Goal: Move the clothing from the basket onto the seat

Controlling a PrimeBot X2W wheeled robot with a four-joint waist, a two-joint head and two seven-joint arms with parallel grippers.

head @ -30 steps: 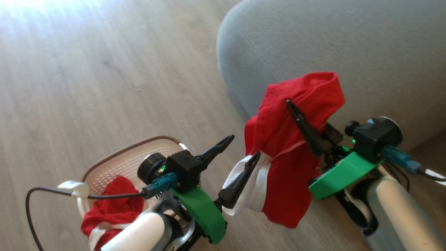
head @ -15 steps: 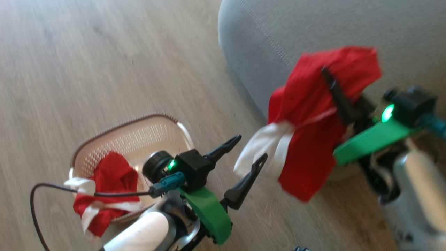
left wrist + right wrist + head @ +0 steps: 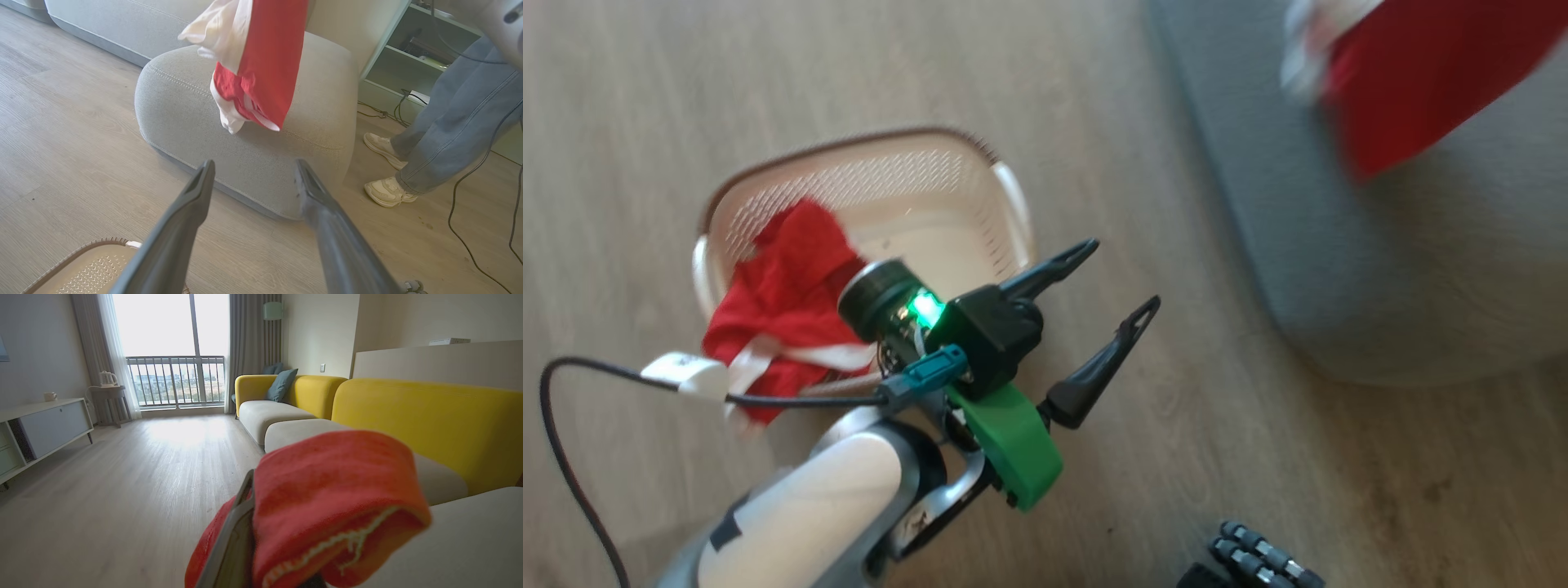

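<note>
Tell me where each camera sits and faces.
Head view: high, facing down at the basket and seat; left gripper shows.
Left wrist view: low, facing the seat and a person's legs past its open fingers.
Right wrist view: raised, facing a yellow sofa; its finger shows.
Shared: head and left wrist both catch the held red garment.

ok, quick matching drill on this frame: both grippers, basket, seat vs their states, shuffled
Things:
1 left gripper
2 right gripper
3 basket
4 seat

States:
a grey, stitched edge
b shut on the hanging garment
c open, holding nothing
d on the floor, crumpled garment inside

Pairs: 1-c, 2-b, 3-d, 4-a
</note>
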